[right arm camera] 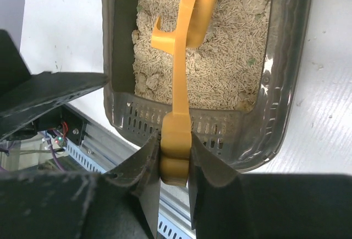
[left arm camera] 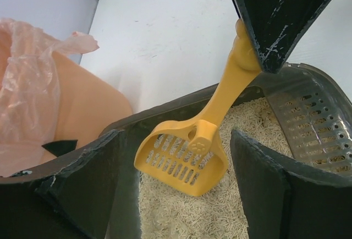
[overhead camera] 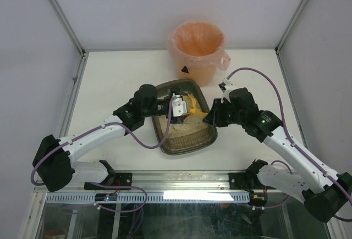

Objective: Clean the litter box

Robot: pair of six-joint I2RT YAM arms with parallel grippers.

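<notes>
white table (overhead camera: 110, 79) carries all | shallow dark grey-brown rectangular litter box (overhead camera: 192, 150) of beige granules sits mid-table, just before round orange-pink bag-lined bucket (overhead camera: 204, 70) | small yellow slotted plastic scoop (left arm camera: 184, 156) hangs over the litter | right gripper (right arm camera: 175, 173) clamped on scoop handle | left gripper (overhead camera: 177, 107) fingers apart, flanking scoop head

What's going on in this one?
The right gripper is shut on the handle of the yellow scoop, with the slotted head held up above the litter inside the litter box. The left gripper hangs open over the same tray, with one finger on either side of the scoop head. The bag-lined orange bucket stands just behind the tray. Lumps show in the litter, so the scooping does not look finished.
</notes>
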